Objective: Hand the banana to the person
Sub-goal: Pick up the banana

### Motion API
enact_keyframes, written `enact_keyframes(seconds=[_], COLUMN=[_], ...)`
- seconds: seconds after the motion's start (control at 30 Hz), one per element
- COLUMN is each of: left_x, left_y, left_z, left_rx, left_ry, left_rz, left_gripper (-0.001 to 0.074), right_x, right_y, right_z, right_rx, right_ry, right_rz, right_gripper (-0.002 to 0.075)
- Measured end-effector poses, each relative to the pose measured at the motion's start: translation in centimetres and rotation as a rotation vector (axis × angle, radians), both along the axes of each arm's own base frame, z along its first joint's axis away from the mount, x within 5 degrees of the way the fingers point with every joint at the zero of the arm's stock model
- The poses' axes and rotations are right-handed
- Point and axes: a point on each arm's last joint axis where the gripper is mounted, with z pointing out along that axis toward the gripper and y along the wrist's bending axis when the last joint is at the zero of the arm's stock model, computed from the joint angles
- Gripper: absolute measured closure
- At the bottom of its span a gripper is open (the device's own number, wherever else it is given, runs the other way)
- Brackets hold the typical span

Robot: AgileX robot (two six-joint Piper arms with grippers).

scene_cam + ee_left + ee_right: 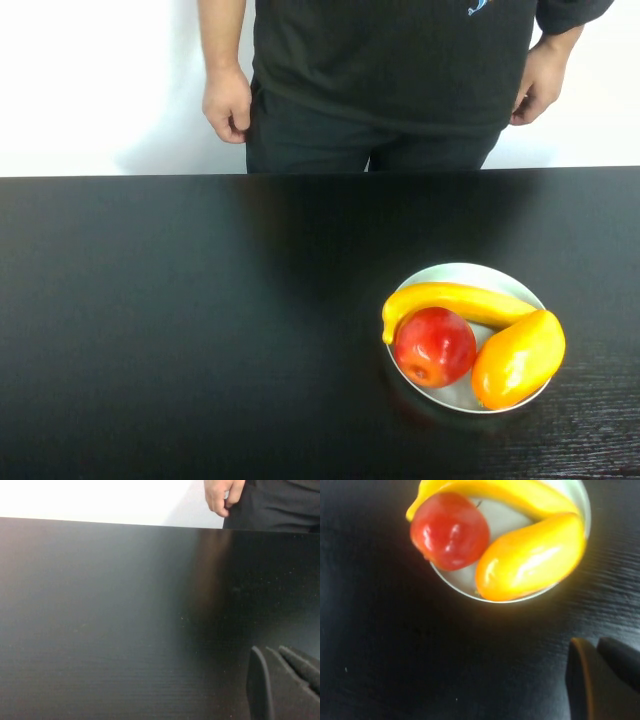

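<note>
The yellow banana (pixel 455 300) lies along the far side of a white plate (pixel 470 271) at the table's right front, its curve around a red apple (pixel 433 346). The person (pixel 390 70) stands behind the table's far edge in dark clothes, both hands hanging down. Neither arm shows in the high view. In the right wrist view my right gripper (pixel 594 646) is shut and empty, apart from the plate, with the banana (pixel 520 492) on the plate's far side. My left gripper (pixel 272 652) is shut and empty over bare table, the person's hand (pixel 222 497) far beyond it.
An orange-yellow mango (pixel 517 358) lies on the plate's right side against the banana and apple, and also shows in the right wrist view (pixel 530 557) beside the apple (pixel 449 530). The black table (pixel 200 320) spans the view; a white wall is behind.
</note>
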Motion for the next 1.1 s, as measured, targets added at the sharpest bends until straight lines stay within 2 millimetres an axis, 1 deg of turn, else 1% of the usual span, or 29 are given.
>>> enact_keyframes(seconds=[0.07,0.17,0.23,0.3,0.4,0.5,0.57,0.6,0.67,0.77,0.97,1.1], left_x=[0.0,0.0,0.0,0.0,0.0,0.0,0.0,0.0,0.0,0.0,0.0,0.0], left_y=[0.0,0.0,0.0,0.0,0.0,0.0,0.0,0.0,0.0,0.0,0.0,0.0], left_z=[0.0,0.0,0.0,0.0,0.0,0.0,0.0,0.0,0.0,0.0,0.0,0.0], left_rx=[0.0,0.0,0.0,0.0,0.0,0.0,0.0,0.0,0.0,0.002,0.002,0.002], left_ry=[0.0,0.0,0.0,0.0,0.0,0.0,0.0,0.0,0.0,0.0,0.0,0.0], left_rz=[0.0,0.0,0.0,0.0,0.0,0.0,0.0,0.0,0.0,0.0,0.0,0.0], left_gripper=[0.0738,0.0738,0.0738,0.0738,0.0738,0.0738,0.0738,0.0738,0.0738,0.0738,0.0738,0.0738], right_x=[1.8,4.6,6.4,8.2,11.0,13.9,15.6,16.3,17.6,18.9,20.8,21.4], right_y=[0.7,2.4,3.8,5.1,6.5,7.6,8.4,8.7,9.2,9.6,10.4,11.1], right_z=[-0.3,-1.1,-1.7,-2.0,-2.7,-3.8,-4.8,-5.5,-6.6,-8.0,-10.6,-12.2], right_rx=[-0.02,-0.076,-0.112,-0.134,-0.218,-0.294,-0.333,-0.353,-0.393,-0.437,-0.484,-0.5], right_ry=[0.033,0.081,0.103,0.114,0.105,0.084,0.079,0.076,0.065,0.04,0.007,-0.003], right_rz=[0.062,0.199,0.281,0.338,0.464,0.585,0.665,0.713,0.819,0.94,1.07,1.124], right_gripper=[0.0733,0.0732,0.0718,0.0685,0.06,0.0473,0.0381,0.0351,0.0306,0.0283,0.0274,0.0274])
